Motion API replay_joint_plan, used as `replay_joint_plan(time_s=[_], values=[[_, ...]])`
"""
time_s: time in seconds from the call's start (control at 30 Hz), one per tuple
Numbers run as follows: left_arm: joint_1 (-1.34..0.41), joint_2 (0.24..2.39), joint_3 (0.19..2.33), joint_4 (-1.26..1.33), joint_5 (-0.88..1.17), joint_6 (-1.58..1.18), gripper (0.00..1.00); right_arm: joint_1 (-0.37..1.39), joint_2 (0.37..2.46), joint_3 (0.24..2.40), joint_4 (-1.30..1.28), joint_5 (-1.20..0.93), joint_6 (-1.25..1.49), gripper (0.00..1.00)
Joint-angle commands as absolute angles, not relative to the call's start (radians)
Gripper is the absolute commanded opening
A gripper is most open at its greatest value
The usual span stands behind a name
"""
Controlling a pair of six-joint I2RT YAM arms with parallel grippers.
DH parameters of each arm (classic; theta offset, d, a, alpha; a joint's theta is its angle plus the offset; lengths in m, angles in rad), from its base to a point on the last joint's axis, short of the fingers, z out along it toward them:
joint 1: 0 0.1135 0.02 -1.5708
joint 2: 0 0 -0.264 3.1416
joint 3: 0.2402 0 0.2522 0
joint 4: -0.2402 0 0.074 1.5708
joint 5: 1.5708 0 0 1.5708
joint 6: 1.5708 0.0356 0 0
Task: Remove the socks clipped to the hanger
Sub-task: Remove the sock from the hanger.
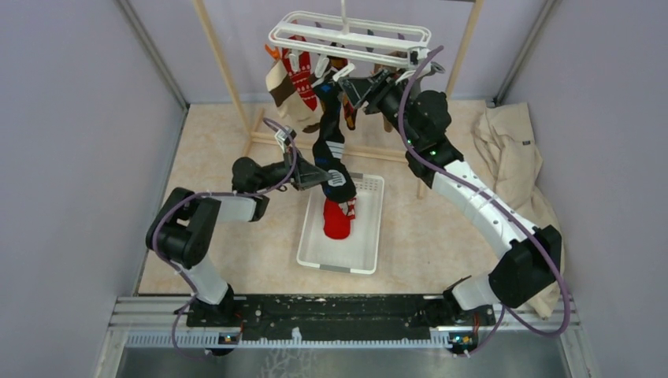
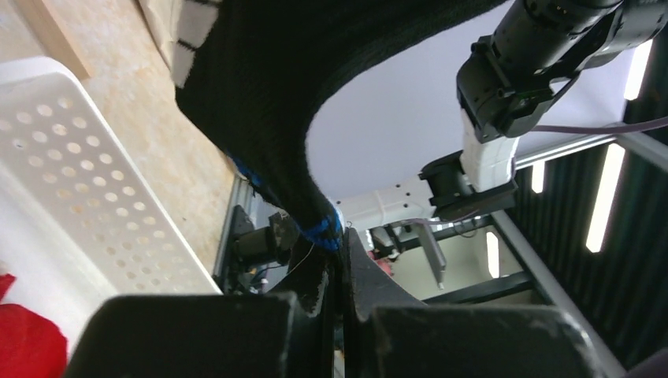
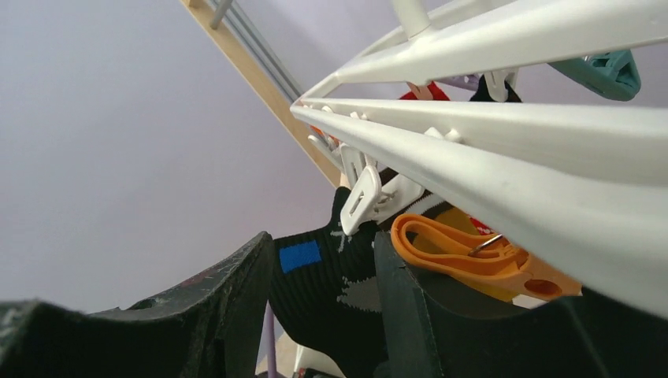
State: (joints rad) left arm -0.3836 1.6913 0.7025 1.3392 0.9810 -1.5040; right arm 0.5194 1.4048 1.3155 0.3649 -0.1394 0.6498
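Stretching taut between two holds, the black striped sock (image 1: 329, 138) is the thing at risk. Its cuff sits in a white clip (image 3: 366, 197) under the hanger (image 1: 350, 35), and its lower end is pinched in the left gripper (image 2: 340, 268), whose jaws are closed tight on the cloth above the white basket (image 1: 364, 228). The right gripper (image 3: 323, 264) is up at the cuff, jaws about half apart and straddling the cloth just below that clip; whether its pads touch the sock I cannot tell.

If the left arm pulls harder before the clip is opened, the sock may overstretch or snap free, and the hanger may tilt or swing on the wooden rack (image 1: 219, 59). A swinging frame would carry the clip away from the right gripper, which could then close on the orange clip (image 3: 465, 252) beside it or on a frame bar. The other socks (image 1: 295, 75) hang close and could be snagged. Once released, the slant of the pull could drop the sock on the table (image 1: 213, 157) instead of in the basket beside the red sock (image 1: 337, 220).
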Motion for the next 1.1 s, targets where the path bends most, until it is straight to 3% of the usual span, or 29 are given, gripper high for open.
replay_joint_plan(time_s=[0.0,1.07], values=[[-0.378,1.777,0.685,1.715,0.976,-1.766,0.01,0.509,1.419,1.299,0.503,-0.106,0.658,0.51],[-0.391,1.920,0.716,1.789,0.959,-1.875,0.01,0.491,1.535,1.323,0.616,-0.122,0.654,0.51]])
